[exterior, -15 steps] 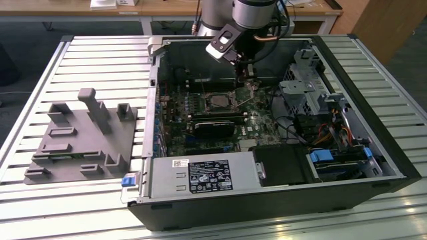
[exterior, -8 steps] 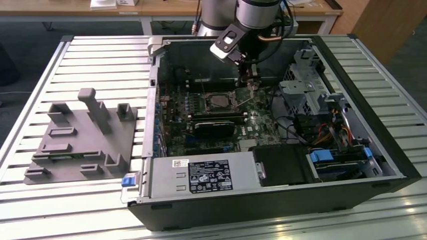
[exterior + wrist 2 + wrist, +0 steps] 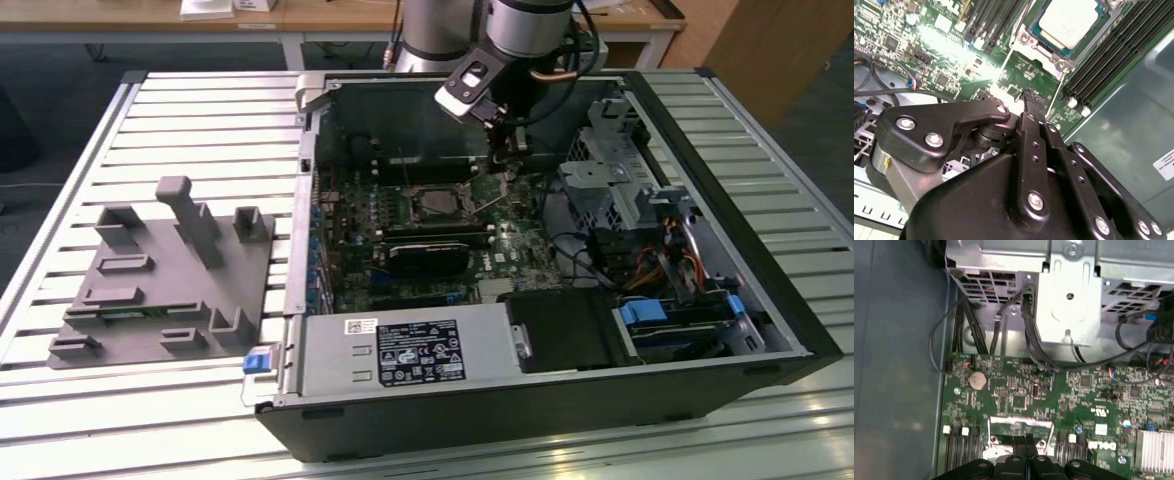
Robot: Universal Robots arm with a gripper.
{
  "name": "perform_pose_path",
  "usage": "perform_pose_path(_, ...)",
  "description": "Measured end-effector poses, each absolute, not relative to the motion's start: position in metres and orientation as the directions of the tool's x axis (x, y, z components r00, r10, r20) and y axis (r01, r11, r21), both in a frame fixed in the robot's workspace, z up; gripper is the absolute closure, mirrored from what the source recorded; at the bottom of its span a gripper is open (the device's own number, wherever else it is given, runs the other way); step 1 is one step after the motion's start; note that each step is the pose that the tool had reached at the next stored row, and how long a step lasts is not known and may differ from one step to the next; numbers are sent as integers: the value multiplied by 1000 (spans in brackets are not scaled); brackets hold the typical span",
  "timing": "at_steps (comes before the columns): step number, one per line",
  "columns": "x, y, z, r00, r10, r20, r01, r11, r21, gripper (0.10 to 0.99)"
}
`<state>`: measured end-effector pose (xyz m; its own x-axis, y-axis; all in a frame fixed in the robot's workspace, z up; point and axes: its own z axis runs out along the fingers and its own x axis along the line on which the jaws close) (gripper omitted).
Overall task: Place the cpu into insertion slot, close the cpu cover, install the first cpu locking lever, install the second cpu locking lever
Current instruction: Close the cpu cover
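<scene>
Pincer (image 3: 507,168) inside case (image 3: 534,415) on slatted table (image 3: 200,120)

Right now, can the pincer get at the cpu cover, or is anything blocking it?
Likely yes: the pincer hangs close beside the cpu cover, with just bare green motherboard between them and nothing standing taller in that gap.

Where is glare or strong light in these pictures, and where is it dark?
Second wrist view: strong glare washes out the motherboard beside the cpu, whose face is bright too. Exterior view: the table slats reflect light along the lower edge; inside the case it is darker. First wrist view: even light, no strong glare.
</scene>
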<state>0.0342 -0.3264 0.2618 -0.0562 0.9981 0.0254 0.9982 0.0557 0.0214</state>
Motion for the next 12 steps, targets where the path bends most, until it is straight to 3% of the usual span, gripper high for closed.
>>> perform_pose_path(12, 52, -323, 256, -39, 999, 24, 999, 39, 21, 973)
